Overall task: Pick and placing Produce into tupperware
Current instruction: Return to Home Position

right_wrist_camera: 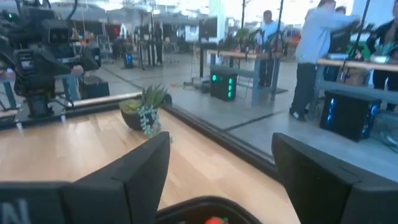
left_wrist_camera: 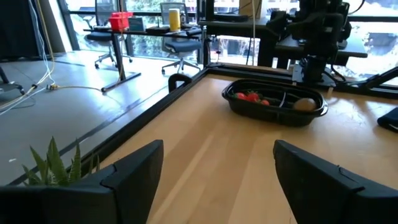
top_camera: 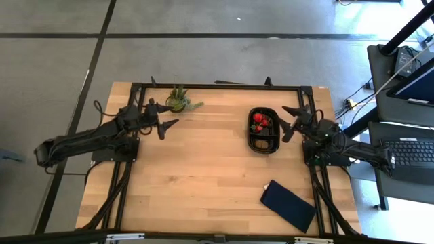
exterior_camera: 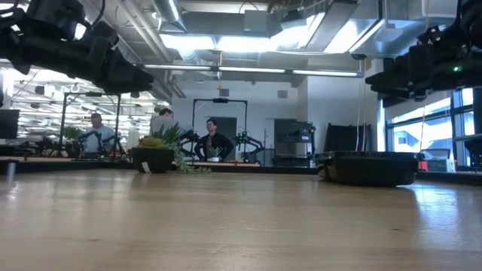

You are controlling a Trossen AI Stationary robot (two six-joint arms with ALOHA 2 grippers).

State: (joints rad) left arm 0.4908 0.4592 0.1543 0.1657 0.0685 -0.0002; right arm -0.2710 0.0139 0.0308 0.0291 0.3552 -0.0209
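The black tupperware [top_camera: 264, 131] stands on the table a little right of centre. Red strawberries [top_camera: 258, 122] and other produce lie inside it; the left wrist view shows strawberries [left_wrist_camera: 250, 97] and a brown round fruit [left_wrist_camera: 304, 104] in it. My right gripper [top_camera: 290, 122] is open and empty, raised just right of the tupperware, whose rim [right_wrist_camera: 205, 205] shows below its fingers. My left gripper [top_camera: 165, 118] is open and empty, raised at the far left beside the potted plant [top_camera: 179, 100].
A small green potted plant stands near the far edge, left of centre, also in the low view [exterior_camera: 160, 154]. A flat dark-blue rectangle [top_camera: 289, 205] lies near the front right. People stand in the room beyond the table [right_wrist_camera: 314, 53].
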